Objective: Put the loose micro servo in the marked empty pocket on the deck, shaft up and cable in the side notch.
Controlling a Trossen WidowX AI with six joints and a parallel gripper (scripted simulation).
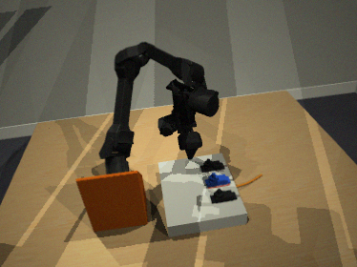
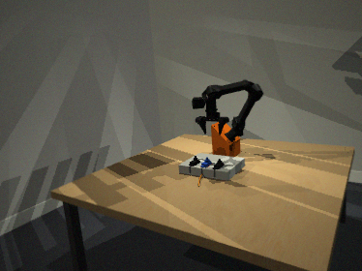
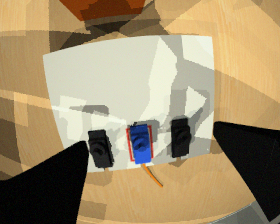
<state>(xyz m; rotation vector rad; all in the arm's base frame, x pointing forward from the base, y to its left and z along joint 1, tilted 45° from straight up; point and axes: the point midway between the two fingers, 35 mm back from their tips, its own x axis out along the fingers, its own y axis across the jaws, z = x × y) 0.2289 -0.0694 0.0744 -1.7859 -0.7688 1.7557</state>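
The gripper point(image 1: 191, 156) point(image 2: 211, 130) point(image 3: 154, 138) is hovering above the deck point(image 1: 183, 195) point(image 2: 203, 174) point(image 3: 100, 80), its fingers standing widely spread with nothing between them. The blue micro servo point(image 1: 218, 180) point(image 2: 206, 163) point(image 3: 141, 144) is sitting at the marked pocket point(image 3: 130, 145), inside the red outline, between two black servos: one point(image 1: 212, 165) point(image 2: 195, 162) point(image 3: 101, 149) on one side, the other point(image 1: 223, 195) point(image 2: 218, 164) point(image 3: 180, 138) on the opposite side. Its round output feature is facing up towards the wrist camera. The orange cable point(image 1: 250, 180) point(image 2: 199, 180) point(image 3: 153, 176) is leaving the servo's end and running out past the deck's edge, slanting to one side over the table point(image 1: 277, 162) point(image 2: 271, 198) point(image 3: 245, 100); whether it is lying fully down in the notch cannot be told. In the wrist view the servo's body is appearing slightly askew to the outline, and the seating of both ears cannot be confirmed at this size. Placing and release are judged complete, leaving clearance and checking. Good practice is calling for a straight upward retreat, fingers kept spread, so that neither tip is brushing a neighbouring servo or snagging the cable. Should an ear prove raised, a gentle, level press with closed fingertips, away from the shaft, is advisable.
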